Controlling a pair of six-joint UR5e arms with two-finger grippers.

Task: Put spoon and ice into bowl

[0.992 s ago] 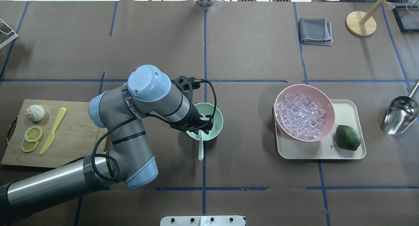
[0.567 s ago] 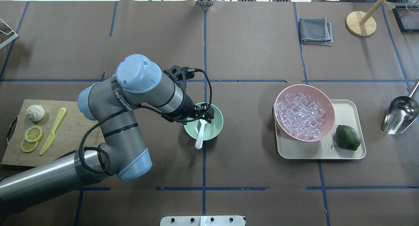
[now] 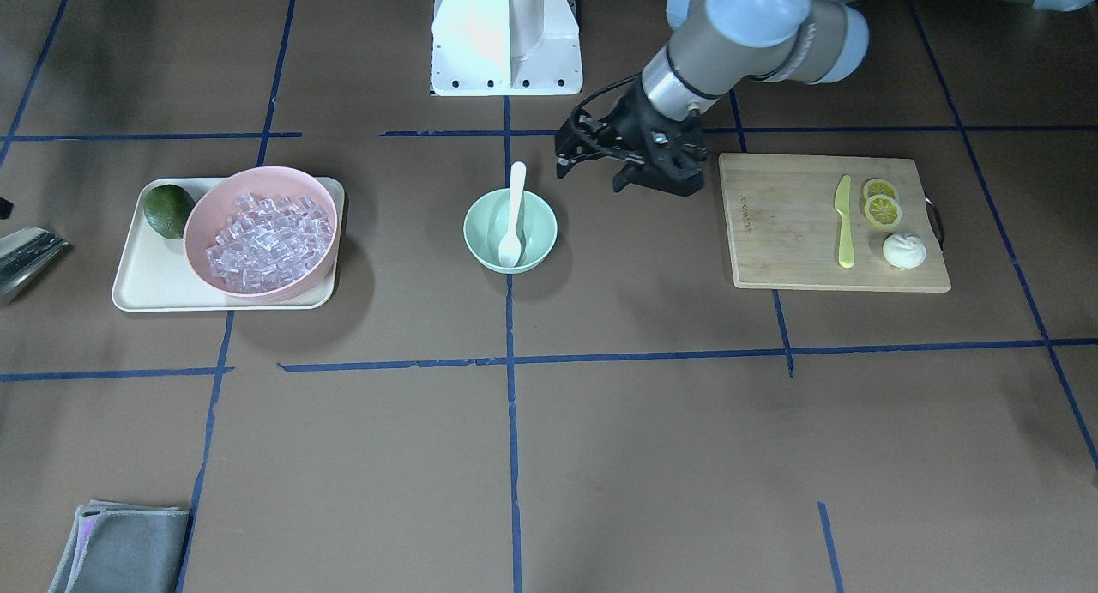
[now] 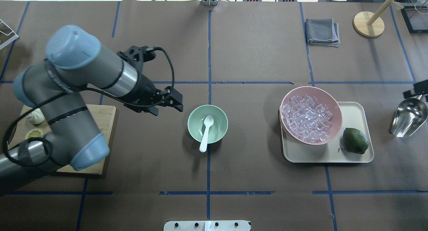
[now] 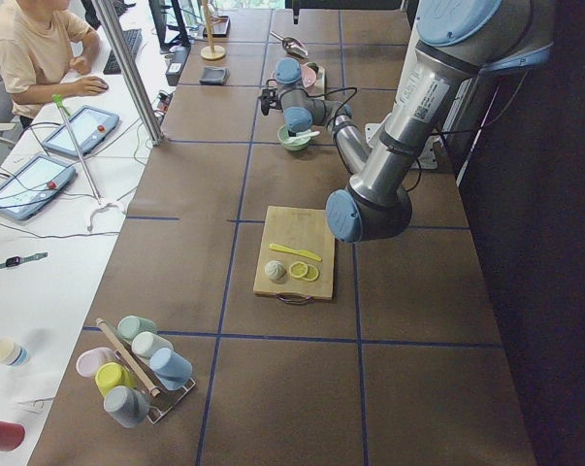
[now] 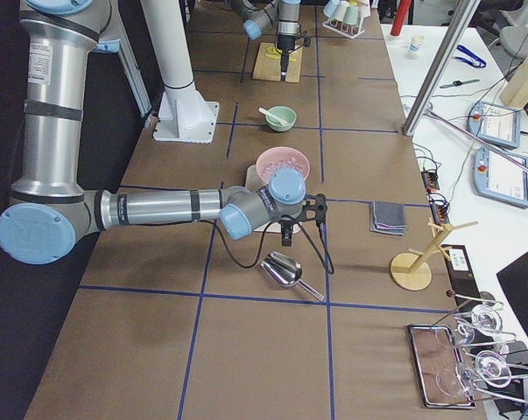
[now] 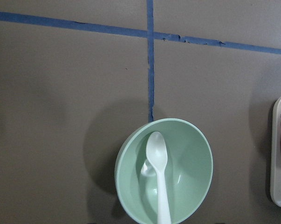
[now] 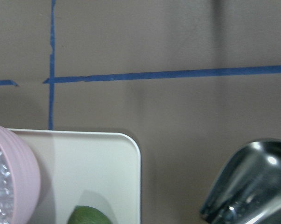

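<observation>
The white spoon (image 4: 205, 132) lies in the mint-green bowl (image 4: 223, 124), scoop inside and handle over the near rim. Both also show in the front view, the spoon (image 3: 513, 215) and the bowl (image 3: 539, 211), and in the left wrist view, the spoon (image 7: 159, 172) and the bowl (image 7: 194, 156). My left gripper (image 4: 167, 107) is open and empty, raised to the left of the bowl. The ice (image 4: 306, 119) is heaped in the pink bowl (image 4: 338, 109). My right gripper (image 6: 285, 229) hangs over the metal scoop (image 4: 409, 115); it is open.
The pink bowl and an avocado (image 4: 355, 140) sit on a cream tray (image 4: 356, 112). A cutting board (image 3: 789, 224) with a yellow-green knife (image 3: 844, 224), lemon slices and a bun lies on my left. A grey cloth (image 4: 322, 31) and a wooden stand (image 4: 368, 23) are far right.
My left gripper let go of the spoon, which now rests in the mint bowl, and drew away to the left. The right gripper has come into view over the scoop.
</observation>
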